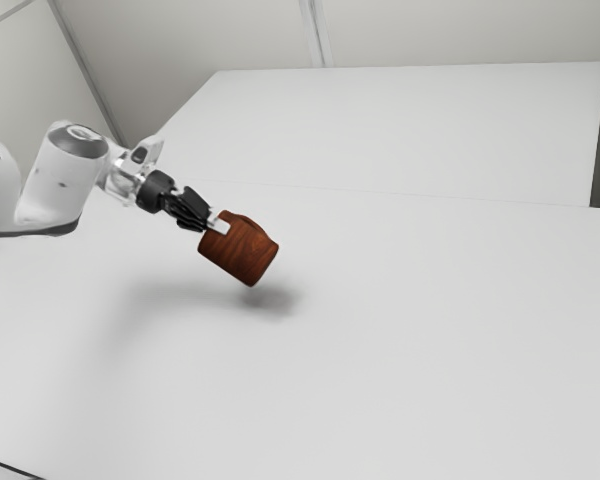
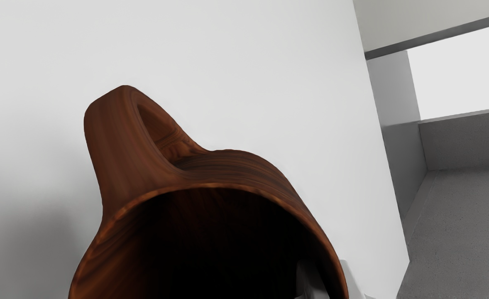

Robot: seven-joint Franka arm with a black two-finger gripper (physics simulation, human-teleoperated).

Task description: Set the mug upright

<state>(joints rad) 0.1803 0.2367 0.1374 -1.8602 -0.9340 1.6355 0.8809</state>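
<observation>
In the exterior view the gripper (image 1: 216, 222) holds the brown wooden mug (image 1: 242, 252) by its wall, above the table and tilted, with its base slanting down toward the exterior view's right. A soft shadow lies on the table beneath it. In the wrist view the mug (image 2: 236, 166) has its dark opening toward my hand and its handle sticking out to one side. The gripper (image 2: 331, 282) is shut on the rim wall, one fingertip inside the mug and the other outside.
The white table (image 1: 410, 350) extends under and around the mug. Behind it in the exterior view is another white surface (image 1: 400, 130), with pale walls beyond. The wrist view includes a table edge and a grey floor (image 2: 464, 224).
</observation>
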